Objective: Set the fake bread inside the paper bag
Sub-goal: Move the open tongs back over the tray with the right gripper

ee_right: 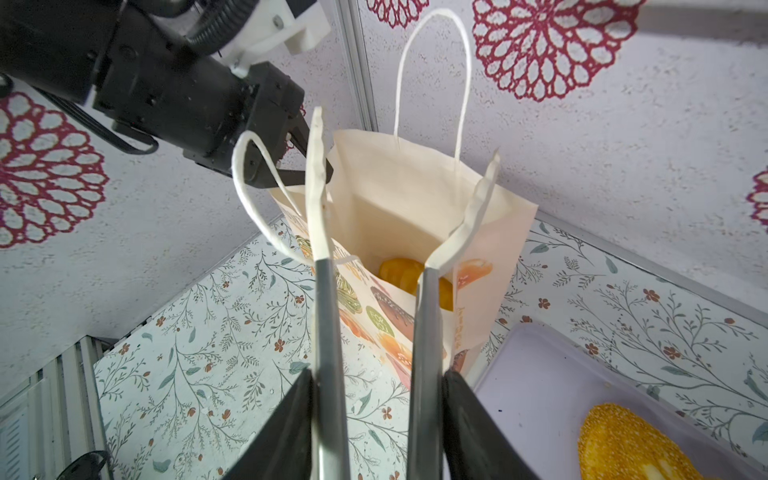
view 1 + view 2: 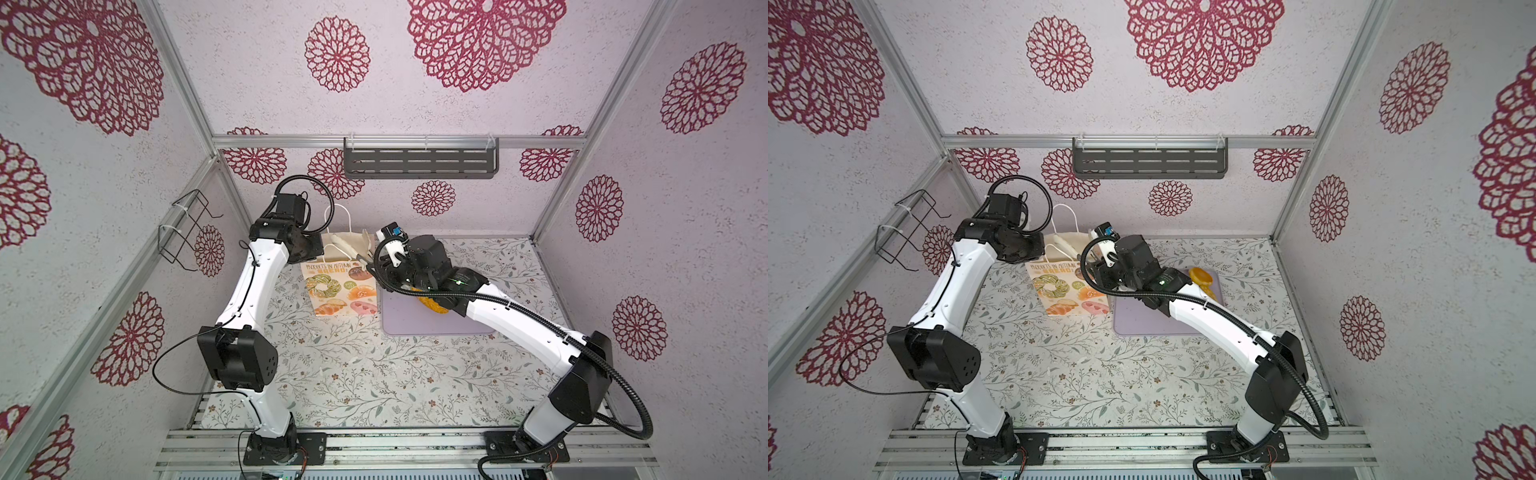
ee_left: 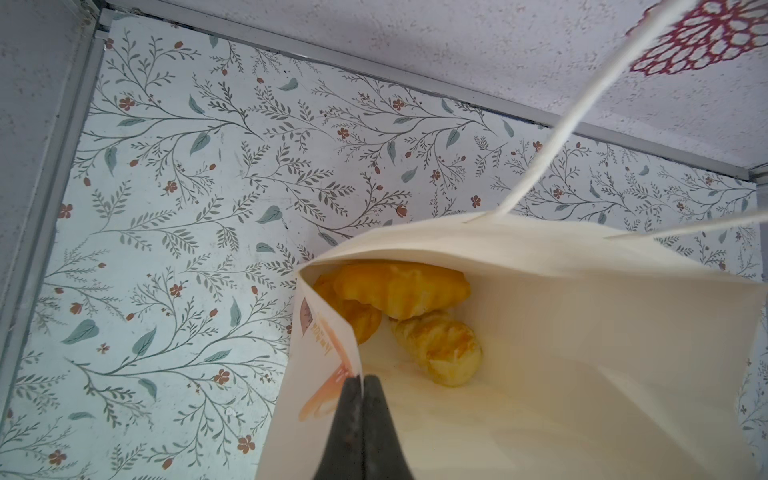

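The left end effector (image 3: 363, 380) is clenched on the rim of the paper bag (image 3: 540, 332), which stands upright on the bench (image 2: 332, 374). 3 pieces of fake bread (image 3: 401, 291) lie inside. The right end effector (image 1: 405, 141) is holding tongs above the bag's mouth. Another loaf (image 1: 623, 444) lies on the lilac tray (image 1: 540, 374) beside the bag.

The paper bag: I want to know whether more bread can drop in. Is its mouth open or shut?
Open: the paper bag stands upright, the left gripper pinching its rim, fake bread visible inside.
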{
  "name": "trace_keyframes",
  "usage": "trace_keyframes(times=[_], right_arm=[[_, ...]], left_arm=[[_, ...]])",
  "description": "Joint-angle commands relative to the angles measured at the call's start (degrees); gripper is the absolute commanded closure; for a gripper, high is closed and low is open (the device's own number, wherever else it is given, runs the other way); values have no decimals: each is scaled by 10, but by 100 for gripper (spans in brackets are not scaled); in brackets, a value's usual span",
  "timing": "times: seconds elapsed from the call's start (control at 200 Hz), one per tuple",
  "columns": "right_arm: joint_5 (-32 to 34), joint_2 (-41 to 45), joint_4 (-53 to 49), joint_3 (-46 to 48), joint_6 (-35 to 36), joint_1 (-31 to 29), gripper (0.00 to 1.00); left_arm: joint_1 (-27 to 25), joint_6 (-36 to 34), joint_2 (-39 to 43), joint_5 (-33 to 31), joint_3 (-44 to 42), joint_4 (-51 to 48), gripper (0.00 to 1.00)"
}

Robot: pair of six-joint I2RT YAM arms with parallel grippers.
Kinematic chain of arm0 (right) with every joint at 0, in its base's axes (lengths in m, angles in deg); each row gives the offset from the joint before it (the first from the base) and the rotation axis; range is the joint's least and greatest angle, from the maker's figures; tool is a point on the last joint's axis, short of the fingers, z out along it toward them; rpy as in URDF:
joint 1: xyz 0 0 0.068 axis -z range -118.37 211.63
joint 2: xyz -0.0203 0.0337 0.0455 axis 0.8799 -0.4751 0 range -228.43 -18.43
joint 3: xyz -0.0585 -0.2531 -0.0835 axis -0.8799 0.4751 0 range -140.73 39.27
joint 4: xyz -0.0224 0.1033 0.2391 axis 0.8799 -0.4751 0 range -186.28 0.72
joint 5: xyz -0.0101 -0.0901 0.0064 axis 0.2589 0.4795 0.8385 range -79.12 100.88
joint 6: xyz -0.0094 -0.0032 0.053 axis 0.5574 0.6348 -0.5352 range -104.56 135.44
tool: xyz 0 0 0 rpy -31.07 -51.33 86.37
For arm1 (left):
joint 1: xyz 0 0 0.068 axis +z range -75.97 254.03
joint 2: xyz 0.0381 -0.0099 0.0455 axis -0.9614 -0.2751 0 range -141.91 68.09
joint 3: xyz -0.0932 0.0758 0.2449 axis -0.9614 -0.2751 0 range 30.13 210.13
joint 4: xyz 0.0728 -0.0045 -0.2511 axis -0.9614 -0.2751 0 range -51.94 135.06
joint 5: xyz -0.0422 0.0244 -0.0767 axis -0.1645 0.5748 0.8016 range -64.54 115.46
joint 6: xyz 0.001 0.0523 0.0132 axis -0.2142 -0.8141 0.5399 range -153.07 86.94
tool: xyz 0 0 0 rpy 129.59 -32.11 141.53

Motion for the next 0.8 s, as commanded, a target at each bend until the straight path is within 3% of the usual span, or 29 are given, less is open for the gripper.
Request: trace_keyframes(times=[0.0,0.255,0.796], right_arm=[[5,47,48,-9,-11,-2,51],[27,95,68,45,-21,-2,51],[138,255,50,200,4,5,49]], left_arm=[[-4,-2,-5,1,8,-14,100],[-4,-4,-6,-9,9,-15,100],[11,-7,-3,-15,10,-16,100]])
